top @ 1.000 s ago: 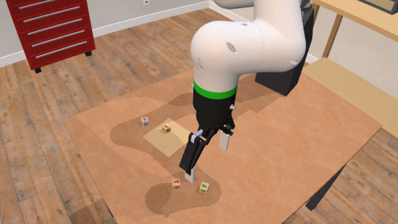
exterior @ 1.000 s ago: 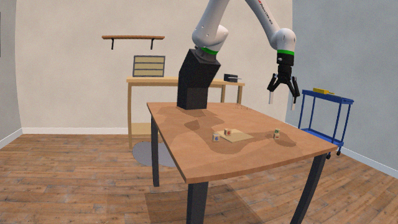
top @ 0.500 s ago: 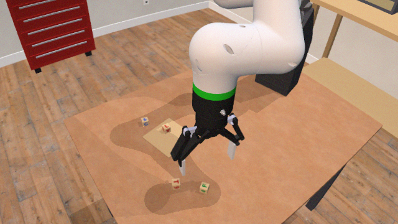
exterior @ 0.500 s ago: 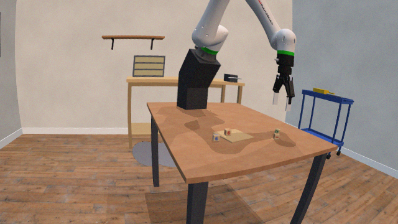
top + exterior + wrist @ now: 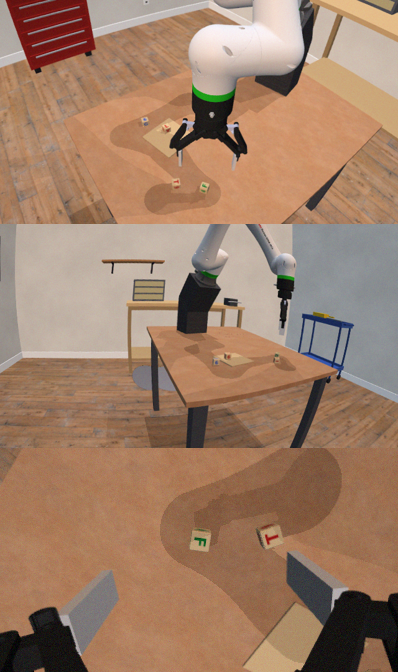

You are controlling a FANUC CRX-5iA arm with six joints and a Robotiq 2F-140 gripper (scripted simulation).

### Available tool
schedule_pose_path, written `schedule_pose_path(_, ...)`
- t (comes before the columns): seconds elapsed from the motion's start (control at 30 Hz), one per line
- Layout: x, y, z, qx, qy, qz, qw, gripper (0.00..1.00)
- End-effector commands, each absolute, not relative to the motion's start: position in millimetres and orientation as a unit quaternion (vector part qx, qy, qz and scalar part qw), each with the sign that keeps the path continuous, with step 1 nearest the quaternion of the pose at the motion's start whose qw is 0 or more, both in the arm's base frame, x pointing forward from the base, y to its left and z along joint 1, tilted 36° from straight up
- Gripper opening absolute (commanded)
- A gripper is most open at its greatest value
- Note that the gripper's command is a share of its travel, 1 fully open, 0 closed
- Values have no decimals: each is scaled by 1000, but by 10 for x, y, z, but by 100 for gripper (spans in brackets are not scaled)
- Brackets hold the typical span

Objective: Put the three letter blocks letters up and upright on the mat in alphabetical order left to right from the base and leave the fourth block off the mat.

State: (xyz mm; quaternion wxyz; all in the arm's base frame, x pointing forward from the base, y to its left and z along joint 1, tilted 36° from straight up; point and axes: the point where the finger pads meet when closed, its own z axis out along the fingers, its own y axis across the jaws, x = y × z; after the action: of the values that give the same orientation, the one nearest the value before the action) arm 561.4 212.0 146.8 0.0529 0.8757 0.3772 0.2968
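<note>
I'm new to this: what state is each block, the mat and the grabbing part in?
End effector: open, holding nothing, raised above the table.
Mat: lying flat.
Red-L block: on the mat.
F block: off the mat, F up.
T block: off the mat, T up.
Blue-marked block: off the mat.

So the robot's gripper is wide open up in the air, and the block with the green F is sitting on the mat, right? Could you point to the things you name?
Not quite: the block with the green F (image 5: 204, 187) (image 5: 200, 540) is on the table, off the mat (image 5: 169, 152) (image 5: 280, 648), as the top view shows. The gripper (image 5: 206, 168) (image 5: 200, 576) is indeed wide open up in the air.
</note>
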Motion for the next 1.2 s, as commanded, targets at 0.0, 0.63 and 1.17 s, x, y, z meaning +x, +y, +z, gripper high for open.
schedule_pose_path(0.0, 5620, 2123, 1462, 898, 314, 306, 41, 100)
schedule_pose_path(0.63, 5647, 2129, 1427, 951, 41, 304, -49, 100)
schedule_pose_path(1.17, 5669, 2134, 1396, 932, -194, 282, -123, 100)
